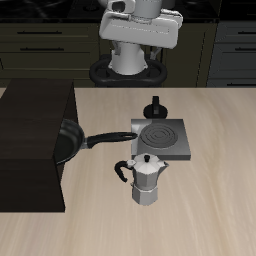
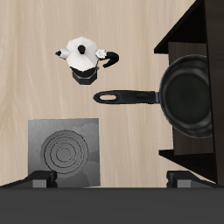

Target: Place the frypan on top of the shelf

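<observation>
The two dark fingertips (image 2: 38,179) stand wide apart, holding nothing, high above the table. Below them lie the grey square burner plate (image 2: 64,153) and, beyond it, the silver moka pot (image 2: 83,59). The round black frypan (image 2: 187,96) sits partly inside the dark wooden shelf (image 1: 35,145), under its top board, its straight handle jutting over the shelf's edge toward the burner plate.
</observation>
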### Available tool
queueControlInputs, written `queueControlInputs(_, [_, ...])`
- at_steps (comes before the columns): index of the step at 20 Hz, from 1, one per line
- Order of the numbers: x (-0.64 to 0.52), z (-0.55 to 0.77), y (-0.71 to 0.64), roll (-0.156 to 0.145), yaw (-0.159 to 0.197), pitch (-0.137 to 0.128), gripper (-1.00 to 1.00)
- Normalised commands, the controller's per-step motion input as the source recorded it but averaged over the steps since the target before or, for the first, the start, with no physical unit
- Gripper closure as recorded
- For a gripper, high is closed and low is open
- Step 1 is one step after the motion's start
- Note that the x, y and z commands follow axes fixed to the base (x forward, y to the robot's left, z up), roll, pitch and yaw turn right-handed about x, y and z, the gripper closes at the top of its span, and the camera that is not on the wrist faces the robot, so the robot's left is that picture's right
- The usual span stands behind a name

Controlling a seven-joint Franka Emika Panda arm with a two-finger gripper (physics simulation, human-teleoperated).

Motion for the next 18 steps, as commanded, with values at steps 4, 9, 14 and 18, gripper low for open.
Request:
queueControlInputs(4, [0.34,0.16,-0.04,-0.036,-0.010,-0.023,-1.00])
queueControlInputs(9, [0.27,0.10,-0.06,-0.041,-0.019,-0.009,-1.00])
queueControlInputs(14, [0.33,0.03,-0.07,-0.043,-0.030,0.009,-1.00])
queueControlInputs(18, [0.16,-0.11,-0.13,-0.008,-0.169,0.029,-1.00])
